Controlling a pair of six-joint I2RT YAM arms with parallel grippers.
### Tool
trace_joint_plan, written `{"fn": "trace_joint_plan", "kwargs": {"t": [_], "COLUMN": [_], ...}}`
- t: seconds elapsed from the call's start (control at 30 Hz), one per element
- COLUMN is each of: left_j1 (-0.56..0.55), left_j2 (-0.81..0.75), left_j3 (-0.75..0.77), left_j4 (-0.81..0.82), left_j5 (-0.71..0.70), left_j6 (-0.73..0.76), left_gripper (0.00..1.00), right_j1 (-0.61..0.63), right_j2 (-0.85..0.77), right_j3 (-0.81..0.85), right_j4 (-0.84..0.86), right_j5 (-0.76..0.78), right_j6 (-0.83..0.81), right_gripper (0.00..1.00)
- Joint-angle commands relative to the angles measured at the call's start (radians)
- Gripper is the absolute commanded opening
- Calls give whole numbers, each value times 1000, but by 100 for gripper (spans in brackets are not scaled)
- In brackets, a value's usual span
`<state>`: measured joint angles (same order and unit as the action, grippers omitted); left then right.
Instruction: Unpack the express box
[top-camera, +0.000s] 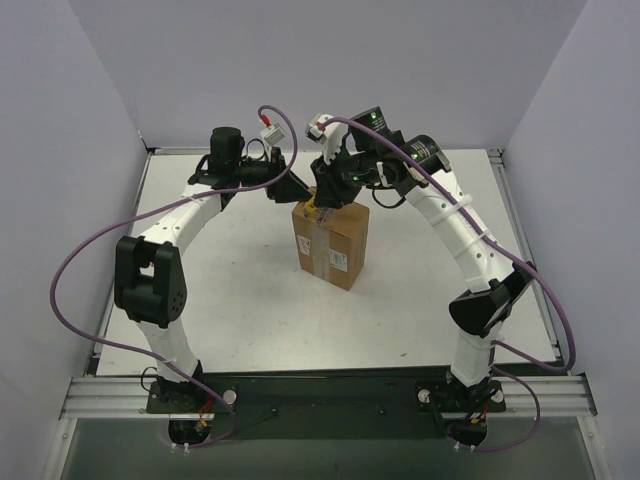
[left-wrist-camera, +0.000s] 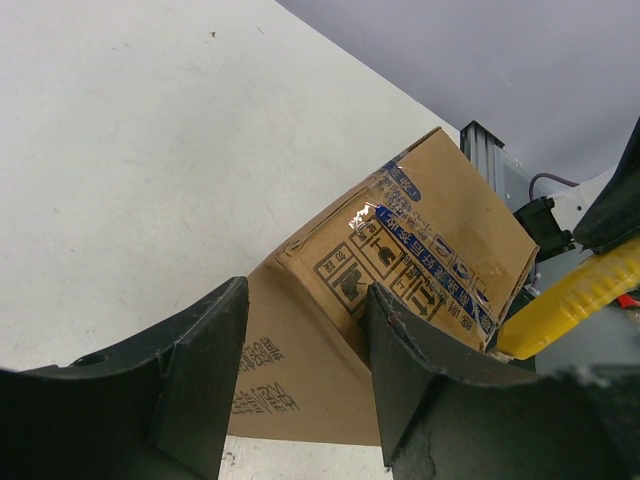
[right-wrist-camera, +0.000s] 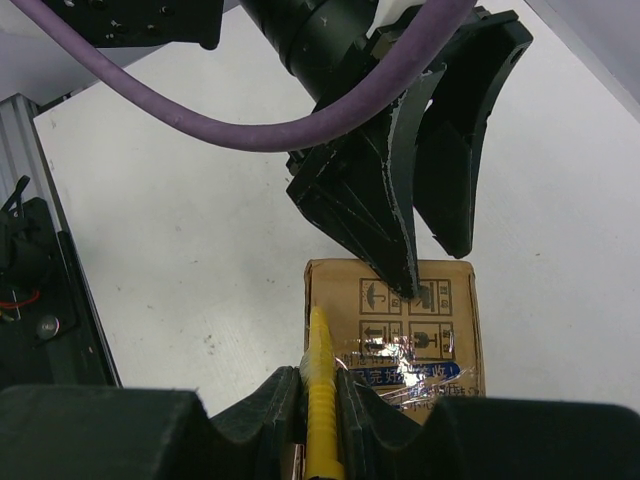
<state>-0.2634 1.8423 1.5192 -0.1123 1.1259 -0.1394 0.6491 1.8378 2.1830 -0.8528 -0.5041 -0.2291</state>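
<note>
Cardboard express box (top-camera: 331, 243) sits mid-desk (top-camera: 220, 300), long axis seemingly vertical. Right end effector (right-wrist-camera: 320, 385), pinching a yellow knife (right-wrist-camera: 321, 350), hangs just above its taped top; left end effector (left-wrist-camera: 305, 330), spread, hovers alongside.

The box (left-wrist-camera: 460, 200) carries black handling pictograms (right-wrist-camera: 405, 315) in squares on one face, an umbrella among them. Blue tape (left-wrist-camera: 440, 262) with white characters I can't make out crosses it. The white label (top-camera: 338, 262) is printed too small to read.
</note>
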Motion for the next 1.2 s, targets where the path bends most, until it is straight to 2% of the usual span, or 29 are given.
{"fn": "trace_joint_plan", "kwargs": {"t": [0.0, 1.17], "left_j1": [-22, -20], "left_j2": [49, 92], "left_j3": [-24, 12], "left_j4": [-128, -171], "left_j5": [-97, -117], "left_j6": [90, 164], "left_gripper": [59, 55], "right_j1": [0, -83], "right_j2": [-48, -112], "right_j3": [-17, -57], "right_j4": [-34, -187], "right_j5": [3, -42], "right_j6": [2, -90], "right_gripper": [0, 0]}}
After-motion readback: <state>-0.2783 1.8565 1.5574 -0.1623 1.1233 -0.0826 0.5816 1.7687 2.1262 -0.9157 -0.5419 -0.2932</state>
